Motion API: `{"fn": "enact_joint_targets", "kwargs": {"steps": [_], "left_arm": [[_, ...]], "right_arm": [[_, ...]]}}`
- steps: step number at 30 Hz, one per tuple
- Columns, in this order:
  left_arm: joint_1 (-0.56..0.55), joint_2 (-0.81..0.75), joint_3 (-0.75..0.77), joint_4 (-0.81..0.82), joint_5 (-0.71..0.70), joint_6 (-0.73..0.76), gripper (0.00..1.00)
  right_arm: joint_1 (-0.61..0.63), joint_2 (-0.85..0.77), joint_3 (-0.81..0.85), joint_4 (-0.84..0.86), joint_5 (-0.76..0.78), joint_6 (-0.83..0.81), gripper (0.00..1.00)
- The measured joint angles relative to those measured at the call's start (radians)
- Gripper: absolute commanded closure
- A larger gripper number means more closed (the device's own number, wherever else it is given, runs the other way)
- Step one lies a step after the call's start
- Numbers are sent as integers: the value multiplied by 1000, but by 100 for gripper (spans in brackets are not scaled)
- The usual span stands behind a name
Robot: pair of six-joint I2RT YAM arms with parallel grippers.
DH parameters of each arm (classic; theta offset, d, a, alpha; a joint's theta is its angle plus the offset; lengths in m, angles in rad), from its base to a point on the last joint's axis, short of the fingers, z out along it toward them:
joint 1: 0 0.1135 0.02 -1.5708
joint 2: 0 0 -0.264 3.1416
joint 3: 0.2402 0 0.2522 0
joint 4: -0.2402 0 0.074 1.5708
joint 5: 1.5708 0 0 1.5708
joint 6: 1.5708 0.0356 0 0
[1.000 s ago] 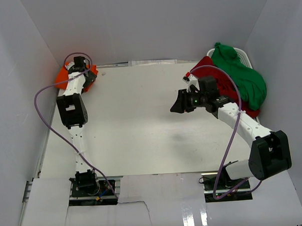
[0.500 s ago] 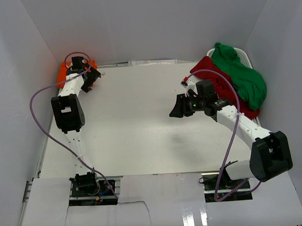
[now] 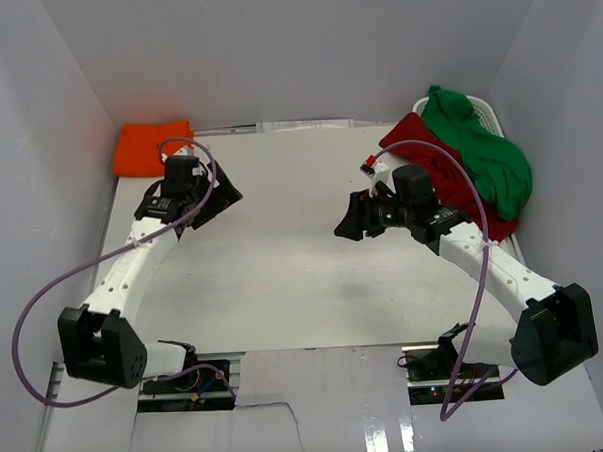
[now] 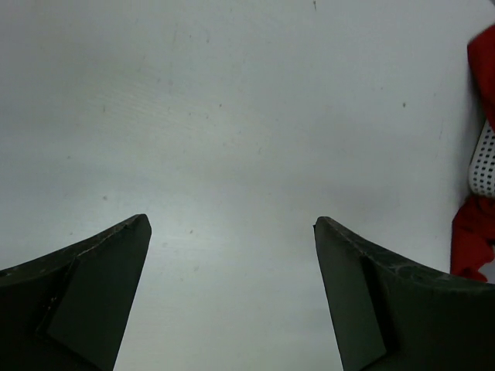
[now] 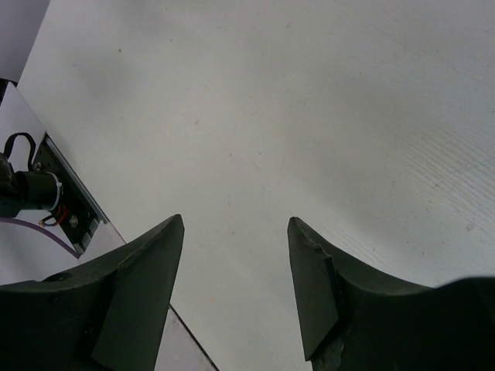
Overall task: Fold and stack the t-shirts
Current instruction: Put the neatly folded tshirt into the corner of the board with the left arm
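Withdrawn from the orange t-shirt (image 3: pixel 153 147), left pincer (image 4: pixel 230 222) hangs spread wide, empty.

Top view: bright, even, diffuse light from overhead, bounced off the white walls (image 3: pixel 274 47). The counter (image 3: pixel 282 247) carried only faint, soft-edged shadows. The glossy near panel (image 3: pixel 381 433) showed a pale glare streak. Focus was sharp throughout.

Left wrist view: the counter read flat grey. The fingers (image 4: pixel 93 301) of the left pincer (image 4: pixel 230 222) were dark and soft-edged.

Right wrist view: brighter counter. The fingers (image 5: pixel 124 294) of the right pincer (image 5: pixel 235 221) were nearly black, with little detail.
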Motion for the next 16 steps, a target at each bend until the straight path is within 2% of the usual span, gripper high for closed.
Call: {"fn": "enact_joint_targets", "kwargs": {"steps": [5,6,8,10,16], "left_arm": [[-19,-287,-185,-36,12,61,2],[-19,-338,-202,-40,20,72,2],[-19,-412,-222,-45,37,92,2],[-19,-459,-231,-45,60,114,2],[-20,-492,-248,-45,114,173,2]], "right_arm": [[2,-41,-31,6,41,-1,32],[2,-48,-40,9,48,0,25],[3,-61,-55,13,58,5,22],[3,-75,-63,15,66,14,19],[3,-143,-76,26,93,47,18]]}}
